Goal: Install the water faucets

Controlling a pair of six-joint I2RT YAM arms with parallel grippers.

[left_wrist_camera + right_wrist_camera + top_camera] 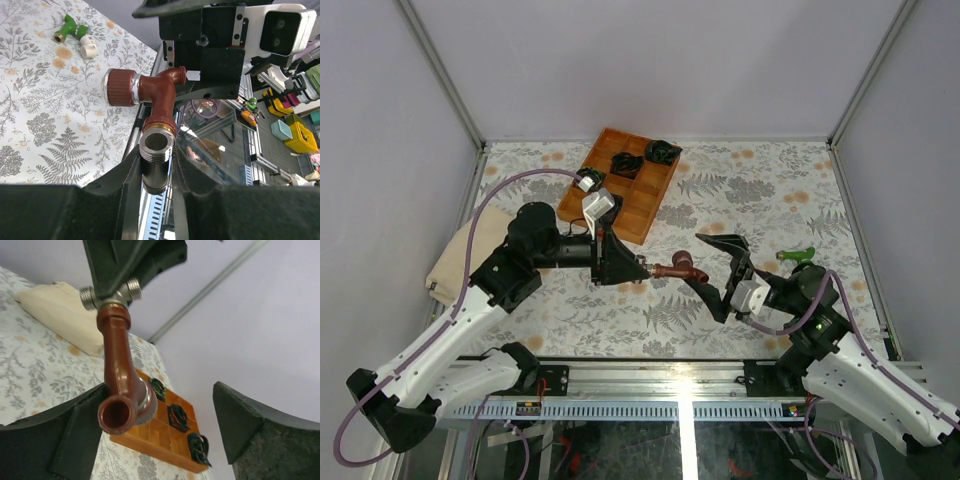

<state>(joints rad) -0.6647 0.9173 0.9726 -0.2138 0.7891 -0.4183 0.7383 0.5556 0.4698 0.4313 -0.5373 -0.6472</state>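
My left gripper [644, 270] is shut on the silvery threaded end [157, 150] of the dark red-brown faucet [677, 270] and holds it above the table, pointing right. In the left wrist view the faucet's ribbed knob [120, 87] faces left. My right gripper [712, 272] stands open around the faucet's free end. In the right wrist view the spout [119, 412] sits close beside one finger [75, 440], far from the other [260, 432]. The bright green faucet [797, 256] lies on the table to the right, next to a small white piece [89, 48].
A wooden compartment tray [642, 205] at the back holds black-and-green coiled bundles [626, 163]. A folded cream cloth [460, 262] lies at the left edge. Grey walls enclose the patterned table, and a metal rail [680, 380] runs along its near edge.
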